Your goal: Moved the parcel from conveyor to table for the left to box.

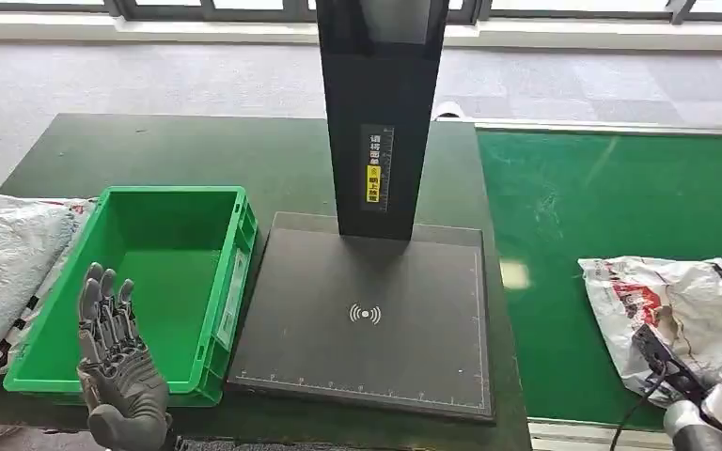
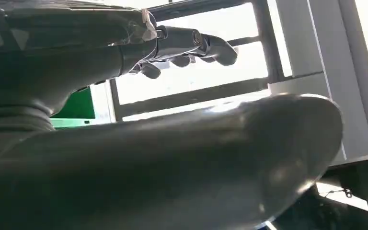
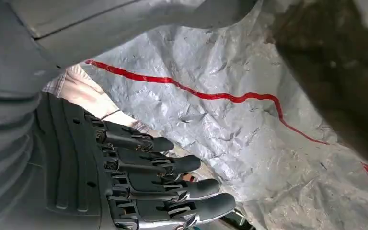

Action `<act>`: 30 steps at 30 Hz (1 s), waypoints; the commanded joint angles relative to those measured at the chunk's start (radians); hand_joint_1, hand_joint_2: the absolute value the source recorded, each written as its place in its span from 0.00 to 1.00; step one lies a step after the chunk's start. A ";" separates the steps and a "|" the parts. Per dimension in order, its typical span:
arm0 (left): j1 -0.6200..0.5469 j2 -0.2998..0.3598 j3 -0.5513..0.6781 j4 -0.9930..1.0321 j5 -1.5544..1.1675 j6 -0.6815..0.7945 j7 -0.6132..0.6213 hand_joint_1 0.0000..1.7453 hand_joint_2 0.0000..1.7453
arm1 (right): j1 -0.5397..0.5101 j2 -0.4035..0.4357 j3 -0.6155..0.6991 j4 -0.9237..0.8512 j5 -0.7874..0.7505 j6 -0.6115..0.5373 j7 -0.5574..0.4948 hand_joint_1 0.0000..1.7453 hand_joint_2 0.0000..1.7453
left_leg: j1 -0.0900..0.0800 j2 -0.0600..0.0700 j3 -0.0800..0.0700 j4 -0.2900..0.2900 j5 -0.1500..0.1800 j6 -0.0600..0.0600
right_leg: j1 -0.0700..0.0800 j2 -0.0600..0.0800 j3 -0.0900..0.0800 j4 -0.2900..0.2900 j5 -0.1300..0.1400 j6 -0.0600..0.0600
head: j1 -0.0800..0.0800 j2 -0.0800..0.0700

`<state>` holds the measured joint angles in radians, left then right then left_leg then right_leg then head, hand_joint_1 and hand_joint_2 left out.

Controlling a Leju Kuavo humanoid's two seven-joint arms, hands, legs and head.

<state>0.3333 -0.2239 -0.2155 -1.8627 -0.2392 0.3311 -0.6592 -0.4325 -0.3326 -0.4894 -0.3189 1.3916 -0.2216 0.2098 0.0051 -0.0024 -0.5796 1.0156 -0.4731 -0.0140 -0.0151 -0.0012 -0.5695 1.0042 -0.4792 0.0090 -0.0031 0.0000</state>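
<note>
A: Where is your parcel lying?
B: On the green conveyor, beside your right hand, fingers extended, touching it. Your left hand is hovering open, empty, over the crate's near rim.

The right hand is mostly out of the head view, just its wrist poking in at the corner. The parcel runs off the right edge there. Up close at the right wrist, can't tell if the fingers touch the wrapping. The white bag on the far left is cut off too, and the print on the black post's label is too small to read.
</note>
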 commanded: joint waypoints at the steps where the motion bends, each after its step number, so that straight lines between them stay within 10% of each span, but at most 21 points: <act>1: -0.002 0.034 -0.022 0.032 0.002 0.004 -0.006 0.00 0.00 | -0.049 0.022 0.034 0.069 -0.003 0.004 0.001 0.00 1.00 | 0.000 0.003 0.003 -0.002 0.000 0.000 | 0.001 0.003 0.002 -0.002 0.002 -0.001 | 0.000 0.000; 5: -0.006 0.033 -0.015 0.030 0.011 -0.007 -0.001 0.00 0.00 | -0.040 0.024 0.028 0.062 0.001 0.021 -0.054 0.00 1.00 | 0.000 0.002 0.001 -0.001 0.000 0.000 | 0.000 0.002 0.001 -0.001 0.001 -0.001 | 0.000 0.000; 6: -0.003 0.027 -0.007 0.024 0.009 -0.010 0.001 0.00 0.00 | -0.042 0.032 0.016 0.063 -0.004 -0.004 -0.080 1.00 1.00 | 0.000 0.003 0.003 -0.003 0.001 0.000 | 0.000 0.002 0.002 -0.003 0.002 -0.001 | 0.000 0.000; 18: -0.014 0.007 0.020 0.016 -0.004 -0.067 0.017 0.00 0.00 | 0.072 0.056 -0.135 -0.044 -0.205 -0.094 -0.406 1.00 1.00 | 0.001 -0.001 0.003 -0.002 0.001 0.000 | 0.001 -0.002 0.004 -0.003 0.001 -0.001 | 0.000 0.000; 30: -0.036 0.025 0.007 0.077 0.021 -0.092 0.002 0.00 0.00 | 0.193 0.036 -0.165 -0.163 -0.373 -0.060 -0.508 1.00 1.00 | 0.000 -0.004 0.002 -0.002 0.000 0.000 | 0.000 -0.004 0.003 -0.003 -0.001 0.001 | 0.000 0.000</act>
<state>0.3292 -0.2258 -0.2144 -1.8677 -0.2411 0.2533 -0.6485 -0.3027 -0.3056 -0.5523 -0.4165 1.0885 -0.3010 -0.2517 0.0050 -0.0043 -0.5793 1.0156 -0.4737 -0.0136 -0.0154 -0.0027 -0.5695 1.0039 -0.4807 0.0111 -0.0034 0.0000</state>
